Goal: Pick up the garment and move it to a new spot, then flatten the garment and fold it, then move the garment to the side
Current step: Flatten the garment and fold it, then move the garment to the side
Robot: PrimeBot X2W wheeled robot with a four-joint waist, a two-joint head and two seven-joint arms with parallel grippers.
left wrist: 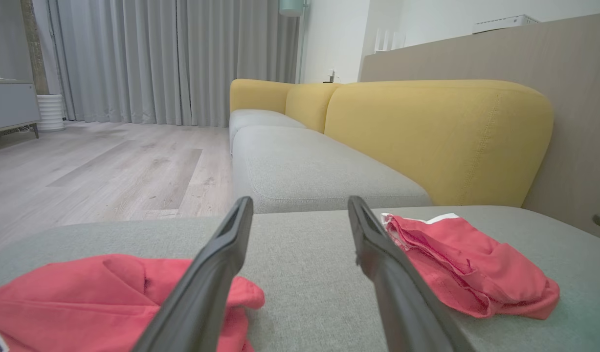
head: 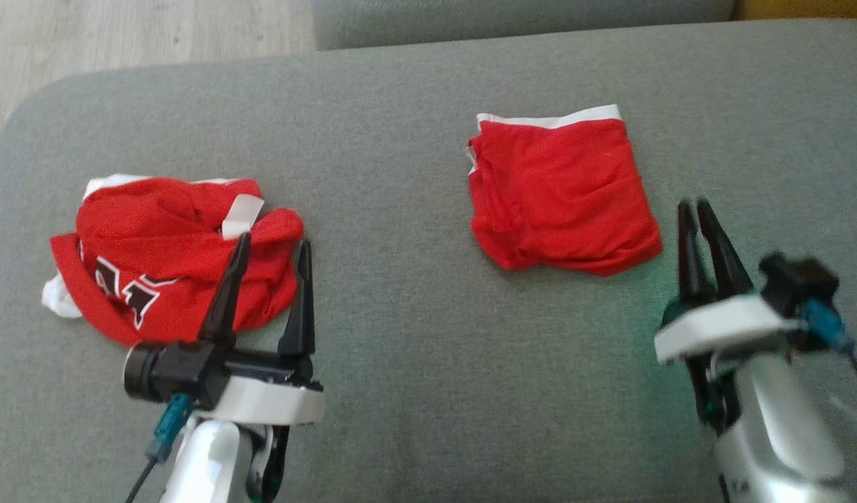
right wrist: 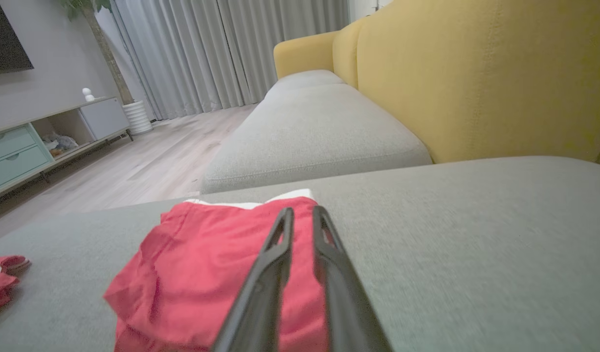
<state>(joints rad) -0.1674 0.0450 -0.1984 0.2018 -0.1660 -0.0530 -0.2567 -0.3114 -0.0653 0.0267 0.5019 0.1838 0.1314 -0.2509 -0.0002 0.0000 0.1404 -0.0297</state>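
Note:
A crumpled red jersey point(head: 170, 251) with white trim and dark lettering lies on the left of the grey cushion; the left wrist view has it low on the left point(left wrist: 84, 298). My left gripper point(head: 273, 244) stands open at its right edge, one finger over the cloth and nothing between the fingers point(left wrist: 300, 203). A folded red garment point(head: 561, 195) with a white band lies flat to the right point(left wrist: 466, 264) point(right wrist: 207, 259). My right gripper point(head: 693, 206) is partly open and empty, just right of that garment's near corner. In the right wrist view its fingers point(right wrist: 280, 244) overlap the red cloth.
Both garments rest on a wide grey sofa cushion point(head: 414, 349). A second grey cushion point(left wrist: 304, 166) and a yellow backrest point(left wrist: 427, 132) lie beyond it. Wooden floor point(head: 121, 35) runs past the cushion's far left corner. A low cabinet point(right wrist: 45, 132) stands against the far wall.

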